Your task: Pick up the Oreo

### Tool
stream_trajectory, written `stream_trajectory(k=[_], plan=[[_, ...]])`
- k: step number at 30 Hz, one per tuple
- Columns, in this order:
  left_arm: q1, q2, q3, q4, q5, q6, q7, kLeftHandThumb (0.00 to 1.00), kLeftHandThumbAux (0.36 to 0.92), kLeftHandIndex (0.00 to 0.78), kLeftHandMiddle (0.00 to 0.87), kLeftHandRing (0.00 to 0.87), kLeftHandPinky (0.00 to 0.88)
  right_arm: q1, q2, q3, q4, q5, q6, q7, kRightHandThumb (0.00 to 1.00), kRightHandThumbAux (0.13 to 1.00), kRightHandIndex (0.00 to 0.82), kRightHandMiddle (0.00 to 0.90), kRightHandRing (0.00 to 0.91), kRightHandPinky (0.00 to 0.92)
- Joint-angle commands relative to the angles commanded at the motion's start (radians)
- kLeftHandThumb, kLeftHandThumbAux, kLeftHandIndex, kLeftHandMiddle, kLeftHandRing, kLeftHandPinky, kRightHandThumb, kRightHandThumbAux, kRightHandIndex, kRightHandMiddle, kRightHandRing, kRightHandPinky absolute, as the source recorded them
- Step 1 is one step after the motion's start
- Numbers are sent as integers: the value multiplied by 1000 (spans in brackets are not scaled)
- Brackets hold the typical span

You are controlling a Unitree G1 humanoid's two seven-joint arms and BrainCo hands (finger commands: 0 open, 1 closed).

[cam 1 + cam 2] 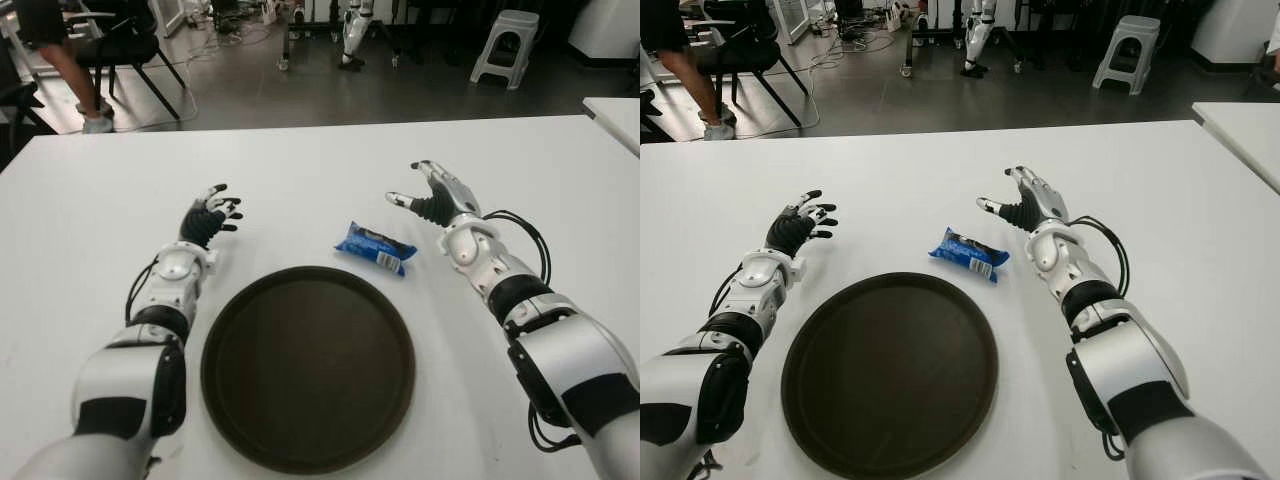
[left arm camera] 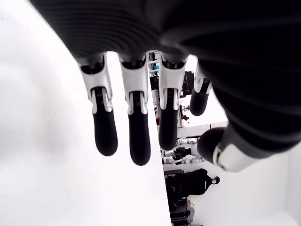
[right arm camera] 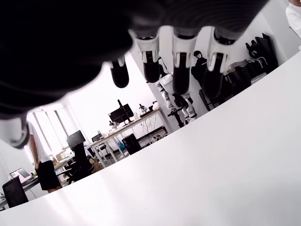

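Right black-and-white robot hand [image 1: 432, 200] raised above the white tabletop [image 1: 300, 165], just beside and beyond the blue foil Oreo packet [image 1: 376, 247] on its right side; palm turned inward, thumb jutting toward the robot's left, fingers [image 3: 182, 70] extended and spread, gripping nothing (right wrist view confirms: straight digits, bare table beneath). Forearm angled in from the lower right, cable looped beside the wrist. Left black-and-white robot hand [image 1: 209, 218] out over the table to the left of the round dark brown tray [image 1: 308, 367], just past its far-left rim; fingers [image 2: 104, 127] straight, fanned, empty. Contact with the table not clear for either hand. Oreo packet flat on the table between the tray's far-right rim and the right hand, apart from both. Long axis diagonal: one end toward far-left, other end toward near-right, nearer the right forearm. Tray holds nothing. Background: dark floor, white plastic stool [image 1: 506, 42], a person's legs [image 1: 72, 72] beside a black chair at far left.
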Motion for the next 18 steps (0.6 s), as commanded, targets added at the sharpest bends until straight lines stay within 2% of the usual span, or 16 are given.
stream_trajectory(k=[5, 10, 13, 15, 18], plan=[[-1, -2, 5, 1, -6, 6, -4, 505, 602, 136, 292, 350, 395, -4, 3, 18, 0, -11, 18, -4, 179, 283, 0, 65, 151, 262], [-2, -5, 9, 1, -10, 9, -3, 521, 619, 137, 288, 344, 393, -6, 7, 36, -5, -25, 30, -11, 161, 265, 0, 23, 53, 150], [-3, -6, 8, 0, -9, 9, 2, 522, 623, 135, 287, 341, 385, -10, 14, 46, -10, -33, 42, -14, 154, 258, 0, 9, 21, 129], [-3, -7, 8, 0, -7, 8, 4, 523, 625, 134, 286, 341, 381, -11, 19, 61, -14, -45, 53, -21, 145, 257, 0, 3, 22, 149], [-2, -8, 7, 0, -5, 6, 4, 521, 623, 140, 287, 344, 382, -14, 32, 89, -27, -73, 78, -34, 141, 278, 0, 52, 86, 208]])
